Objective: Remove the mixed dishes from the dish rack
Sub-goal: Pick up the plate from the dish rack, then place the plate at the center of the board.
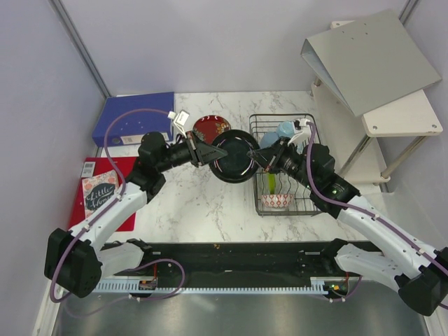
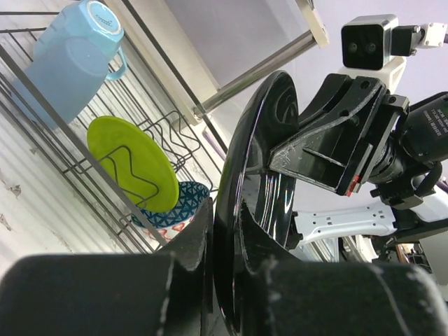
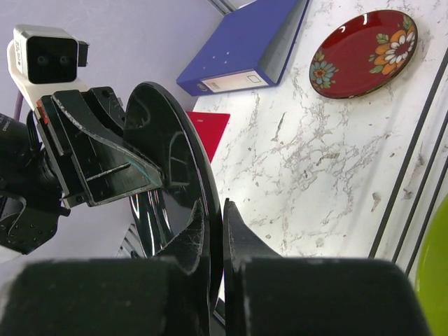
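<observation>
L hand (image 1: pixel 212 150): clenched on black plate (image 1: pixel 236 157), one finger on each face of the rim, no gap to see in L wrist view.
R hand (image 1: pixel 264 155): also clenched on the same plate, at the opposite rim, fingers pinching front and back.
Plate lies roughly flat betw. the 2 hands, held up off the surface (image 1: pixel 203 210), just L of the rack (image 1: pixel 287 212) and outside it. Each wrist cam sees the other hand across the plate.

Count:
- black plate: 1, in both hands.
- red plate (image 1: pixel 211 126), floral: 1, flat on surface, far side, betw. binder (image 1: pixel 136 119) and rack.
- green plate (image 2: pixel 133 161): 1, in rack, upright in slot wires, approx. mid-rack.
- cups (image 2: pixel 70 63), light blue: 2 seen, at far end of rack, bottom up, tilted on the wires.
- red-white bowl (image 1: pixel 277 201): 1, near end of rack; blue patterned inside, just behind green plate in L wrist view.
- rack: 1, black wire, R side of surface.
- binder: 1, blue, lying flat, far L corner.
- red book (image 1: pixel 105 189): 1, L edge of surface, partly under L arm.
</observation>
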Robot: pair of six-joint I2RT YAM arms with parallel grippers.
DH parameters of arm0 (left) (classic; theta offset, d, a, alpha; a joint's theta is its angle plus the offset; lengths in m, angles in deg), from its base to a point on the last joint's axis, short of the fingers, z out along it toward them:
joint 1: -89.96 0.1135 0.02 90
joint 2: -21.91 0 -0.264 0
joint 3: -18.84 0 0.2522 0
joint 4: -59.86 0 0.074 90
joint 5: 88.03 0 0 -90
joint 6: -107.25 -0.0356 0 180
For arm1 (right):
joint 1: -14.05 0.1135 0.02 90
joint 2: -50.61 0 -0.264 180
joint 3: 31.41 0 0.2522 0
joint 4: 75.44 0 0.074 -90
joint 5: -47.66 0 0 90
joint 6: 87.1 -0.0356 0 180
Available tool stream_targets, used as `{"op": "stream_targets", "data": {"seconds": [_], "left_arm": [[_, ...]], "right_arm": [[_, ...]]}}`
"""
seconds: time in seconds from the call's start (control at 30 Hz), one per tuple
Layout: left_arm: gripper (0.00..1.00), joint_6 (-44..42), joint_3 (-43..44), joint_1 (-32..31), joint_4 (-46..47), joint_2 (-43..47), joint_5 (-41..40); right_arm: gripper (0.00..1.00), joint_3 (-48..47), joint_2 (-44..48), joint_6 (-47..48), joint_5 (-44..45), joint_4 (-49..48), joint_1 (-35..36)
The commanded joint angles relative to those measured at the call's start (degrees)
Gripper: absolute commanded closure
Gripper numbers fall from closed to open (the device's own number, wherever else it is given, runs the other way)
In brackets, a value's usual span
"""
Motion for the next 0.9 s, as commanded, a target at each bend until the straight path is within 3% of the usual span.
{"op": "stream_targets", "data": {"seconds": [0.0, 0.07, 0.1, 0.13, 0.27, 0.37, 0.63, 0.87], "left_arm": [[0.98, -3.6, -1.2, -0.2, 0.1, 1.6, -3.9], [0.98, -4.1, -0.4, -0.2, -2.7, 1.6, -6.0], [0.98, -4.8, 0.8, -0.1, -3.9, 1.4, -7.7], [0.98, -5.1, 1.6, -0.1, -5.3, 0.5, -8.7], [0.98, -4.4, 6.4, 2.4, -11.0, -3.9, -12.4], [0.98, -2.9, 9.9, 4.6, -12.7, -9.6, -13.0], [0.98, -1.2, 26.9, 11.3, -21.4, -29.6, -17.1], [0.98, -6.5, 43.0, 12.9, -28.4, -46.2, -20.4]], "right_arm": [[0.76, -0.5, 0.7, 0.9, 2.0, -1.2, -0.3], [0.4, -1.7, 0.2, 3.1, 3.1, 2.0, -0.3], [0.11, -2.6, 0.0, 3.9, 3.5, 3.9, -0.3], [0.02, -4.5, -0.4, 5.1, 8.8, 8.7, -0.3], [0.02, -6.4, 1.8, 8.2, 19.6, 15.8, -0.3], [0.02, -6.0, 4.9, 10.4, 23.0, 17.3, -0.3], [0.02, -4.4, 8.5, 15.5, 20.4, 19.3, -0.3], [0.02, -3.4, 11.5, 18.6, 22.6, 20.4, -0.3]]}}
